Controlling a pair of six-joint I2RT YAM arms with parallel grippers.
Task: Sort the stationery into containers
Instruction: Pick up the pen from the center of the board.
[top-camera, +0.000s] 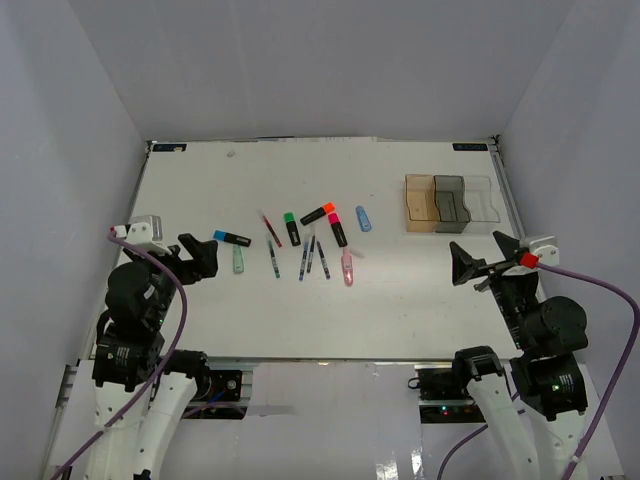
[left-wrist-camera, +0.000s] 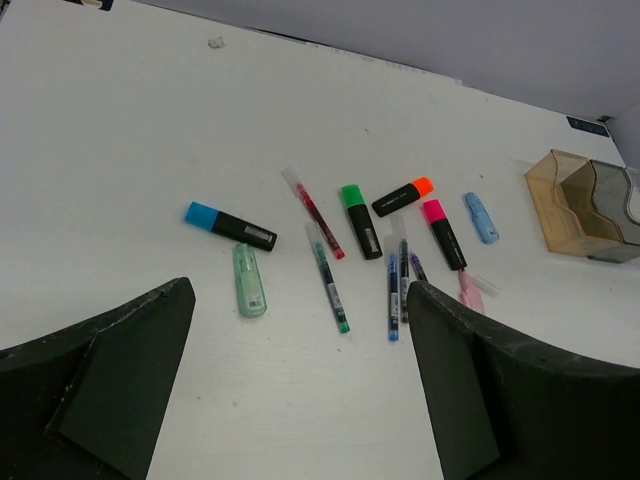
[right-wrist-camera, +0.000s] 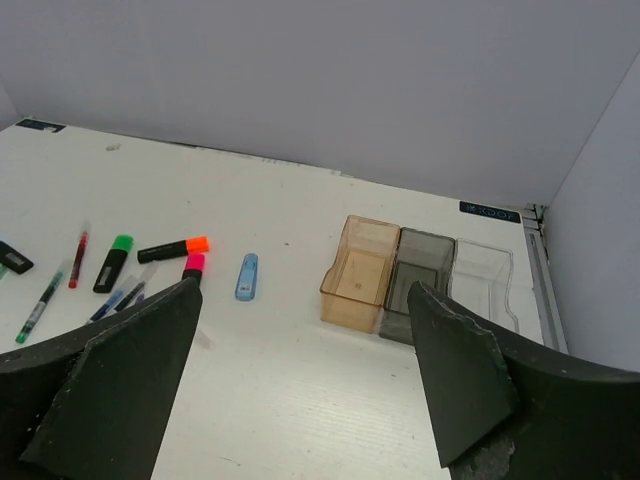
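The stationery (top-camera: 300, 242) lies scattered mid-table: a blue-capped highlighter (left-wrist-camera: 230, 225), a mint marker (left-wrist-camera: 249, 281), a red pen (left-wrist-camera: 320, 215), green (left-wrist-camera: 360, 222), orange (left-wrist-camera: 402, 197) and pink (left-wrist-camera: 443, 233) highlighters, a blue marker (left-wrist-camera: 481, 218), thin dark pens (left-wrist-camera: 393, 297) and a pink marker (left-wrist-camera: 468, 292). The containers stand in a row at the back right: amber (right-wrist-camera: 355, 275), smoky grey (right-wrist-camera: 420, 280), clear (right-wrist-camera: 485, 280). My left gripper (left-wrist-camera: 300, 300) hovers open, left of the blue-capped highlighter. My right gripper (right-wrist-camera: 305, 300) hangs open in front of the bins. Neither holds anything.
White walls enclose the table (top-camera: 400, 300) on three sides. A raised rail (top-camera: 510, 200) runs along the right edge just beside the clear bin. Both arm bases sit at the near edge.
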